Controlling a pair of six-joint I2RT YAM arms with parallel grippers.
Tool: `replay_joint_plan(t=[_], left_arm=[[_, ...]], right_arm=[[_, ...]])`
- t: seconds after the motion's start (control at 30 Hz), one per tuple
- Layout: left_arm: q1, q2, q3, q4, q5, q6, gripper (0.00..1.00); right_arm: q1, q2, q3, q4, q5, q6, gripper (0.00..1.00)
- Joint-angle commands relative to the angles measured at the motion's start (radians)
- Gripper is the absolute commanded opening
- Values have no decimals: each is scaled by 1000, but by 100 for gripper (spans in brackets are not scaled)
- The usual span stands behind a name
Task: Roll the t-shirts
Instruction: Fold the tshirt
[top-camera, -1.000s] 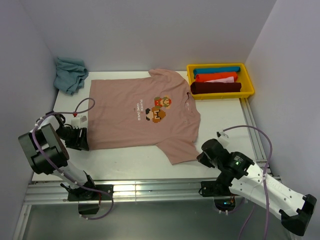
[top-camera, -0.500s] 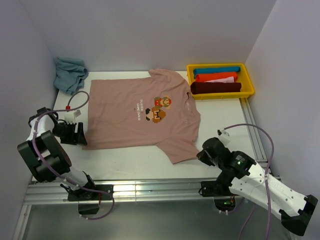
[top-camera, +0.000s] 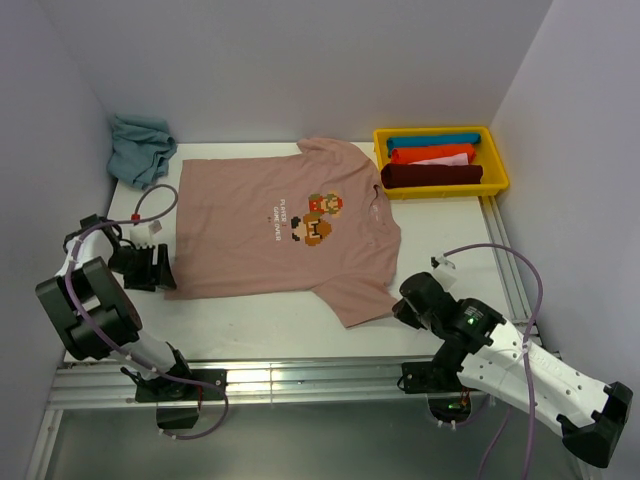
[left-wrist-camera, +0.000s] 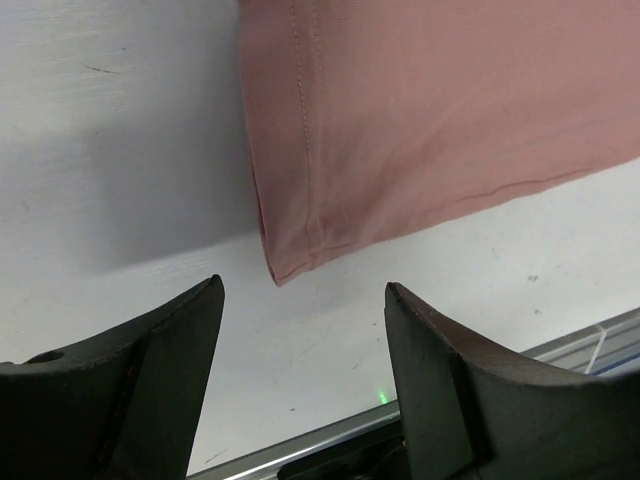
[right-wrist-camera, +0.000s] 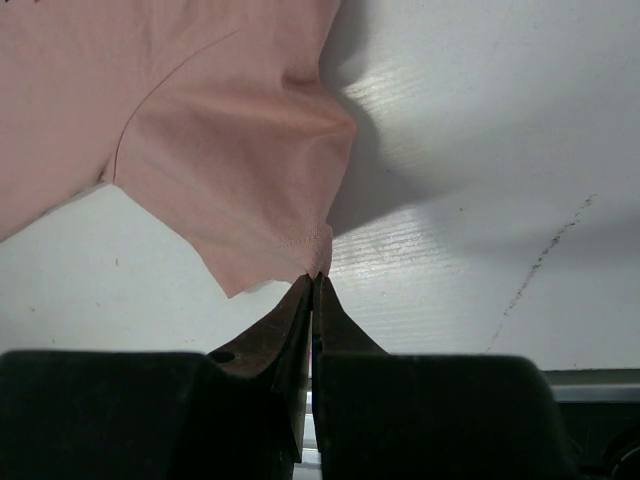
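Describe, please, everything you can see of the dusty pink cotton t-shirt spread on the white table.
The dusty pink short-sleeved t-shirt lies flat, front up, collar towards the yellow plastic bin, with an orange-brown pixel print on its chest. The shut right gripper touches its near sleeve's stitched hem; the open left gripper faces its bottom corner, apart.

Left hand (left-wrist-camera: 302, 292) stands wide (right hand (right-wrist-camera: 316, 282) pinched closed).
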Motion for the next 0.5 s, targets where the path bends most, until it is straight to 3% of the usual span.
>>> replay_joint_plan(t=[0.0, 0.23, 0.47], left_arm=[[-25, 19, -29, 67, -47, -69, 71], [-63, 49, -65, 150, -144, -125, 69], [-75, 66, -88, 189, -158, -144, 57]], right_arm=[[1, -2, 3, 28, 48, -7, 5], [-2, -23, 2, 11, 50, -1, 6], [0, -20, 9, 12, 51, -4, 5]])
